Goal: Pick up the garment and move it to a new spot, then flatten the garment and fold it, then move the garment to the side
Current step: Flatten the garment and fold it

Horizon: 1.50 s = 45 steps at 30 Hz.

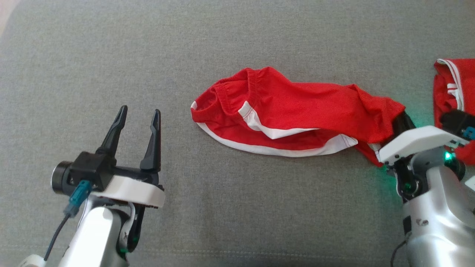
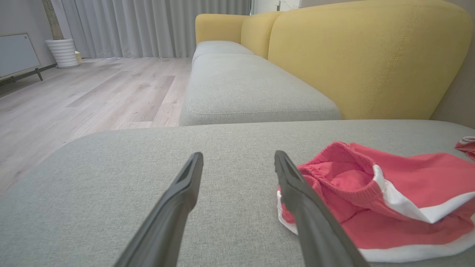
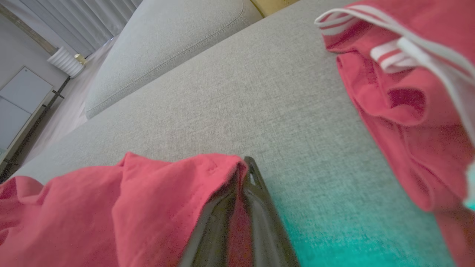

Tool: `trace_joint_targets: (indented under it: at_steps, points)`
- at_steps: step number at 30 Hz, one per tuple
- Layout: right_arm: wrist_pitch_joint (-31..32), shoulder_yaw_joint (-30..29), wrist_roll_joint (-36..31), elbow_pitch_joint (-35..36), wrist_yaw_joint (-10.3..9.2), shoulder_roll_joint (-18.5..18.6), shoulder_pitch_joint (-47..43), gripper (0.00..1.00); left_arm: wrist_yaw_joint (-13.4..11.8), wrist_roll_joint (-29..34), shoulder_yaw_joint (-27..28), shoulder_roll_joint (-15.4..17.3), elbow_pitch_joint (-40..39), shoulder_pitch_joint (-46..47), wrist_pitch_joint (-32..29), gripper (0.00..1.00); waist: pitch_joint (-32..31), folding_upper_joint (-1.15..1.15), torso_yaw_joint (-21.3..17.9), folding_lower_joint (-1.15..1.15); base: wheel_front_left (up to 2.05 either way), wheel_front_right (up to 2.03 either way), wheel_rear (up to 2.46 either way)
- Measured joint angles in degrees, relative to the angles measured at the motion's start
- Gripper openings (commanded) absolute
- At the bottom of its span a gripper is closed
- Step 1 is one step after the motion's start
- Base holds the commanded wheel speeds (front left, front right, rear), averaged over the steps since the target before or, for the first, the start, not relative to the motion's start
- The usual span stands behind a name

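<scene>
Our right claw (image 3: 246, 167) pinches the near end of the red garment (image 1: 289, 111) lying mid grey cushion (image 1: 111, 44); our left claw (image 1: 139, 113) hangs spread wide over the cushion's left part, empty.

Red shorts (image 1: 297, 107) with white trim are lying rumpled on the grey cushion (image 1: 111, 55). The left gripper (image 1: 139, 113) sits off to their left, jaws wide, well apart. The right gripper (image 1: 400, 120) is buried in their right end. Another red garment (image 1: 451, 85) is at the right edge.
</scene>
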<state>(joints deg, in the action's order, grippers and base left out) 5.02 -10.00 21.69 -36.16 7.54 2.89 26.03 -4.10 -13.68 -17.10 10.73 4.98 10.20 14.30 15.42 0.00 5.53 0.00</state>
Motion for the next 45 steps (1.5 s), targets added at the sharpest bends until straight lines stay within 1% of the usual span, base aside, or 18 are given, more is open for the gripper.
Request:
trace_joint_targets:
  at_steps: [3, 6, 10, 13, 18, 23, 29, 34, 40, 45]
  points:
    - [-1.9, 0.8, 0.7, -1.8, 0.00, 0.4, 1.3, 1.00, 0.2, 0.5, 0.5, -0.3, 0.0, 0.1, 0.0, 1.00, 0.1, 0.00, 0.0, 0.00, 0.00, 0.00, 0.00]
    - [-4.0, 3.3, 1.0, -1.9, 0.00, 1.6, 1.3, 1.00, 0.4, 0.5, 1.1, -0.4, 0.1, 0.1, 0.0, 1.00, -0.3, 0.00, -0.3, 0.00, 0.00, 0.00, 0.00]
    - [-5.4, 7.0, 1.0, 0.4, 0.00, 3.2, -0.6, 1.00, 0.5, 1.0, 1.4, -0.7, 0.2, 0.0, 0.0, 1.00, -1.5, 0.00, -0.9, 0.00, 0.00, 0.00, 0.00]
    - [-5.7, 8.3, 0.9, 3.6, 0.00, 4.2, -3.9, 1.00, 0.6, 1.1, 1.6, -0.8, 0.2, -0.5, 0.0, 1.00, -2.5, 0.00, -1.5, 0.00, 0.00, 0.00, 0.00]
    - [-5.4, 8.6, -0.1, 10.7, 0.00, 5.2, -9.9, 1.00, 0.6, 1.1, 2.3, -0.8, 0.3, -2.0, 0.0, 1.00, -4.4, 0.00, -2.8, 0.00, 0.00, 0.00, 0.00]
    - [-5.4, 7.3, -5.1, 21.3, 0.00, 5.6, -14.0, 1.00, 0.6, 1.1, 3.0, -0.8, 0.3, -3.9, 0.0, 1.00, -6.2, 0.00, -3.9, 0.00, 0.00, 0.00, 0.00]
    - [-3.8, 8.2, -10.5, 32.9, 0.00, 4.4, -17.5, 1.00, 0.6, 1.5, 3.0, -0.8, 0.3, -5.8, 0.0, 1.00, -8.7, 0.00, -4.4, 0.00, 0.00, 0.00, 0.00]
    - [-1.9, 9.7, -12.8, 38.9, 0.00, 2.4, -22.7, 1.00, 0.5, 1.5, 3.0, -0.7, 0.3, -7.7, 0.0, 1.00, -10.5, 0.00, -4.3, 0.00, 0.00, 0.00, 0.00]
    - [-0.4, 11.3, -13.4, 41.5, 0.00, 1.3, -27.1, 1.00, 0.0, 1.5, 3.0, -0.7, 0.3, -9.4, 0.0, 1.00, -11.5, 0.00, -4.3, 0.00, 0.00, 0.00, 0.00]
    - [0.2, 11.5, -13.3, 42.8, 0.00, 0.6, -29.2, 1.00, -0.3, 1.5, 2.9, -0.7, 0.0, -10.0, 0.0, 1.00, -11.7, 0.00, -4.2, 0.00, 0.00, 0.00, 0.00]
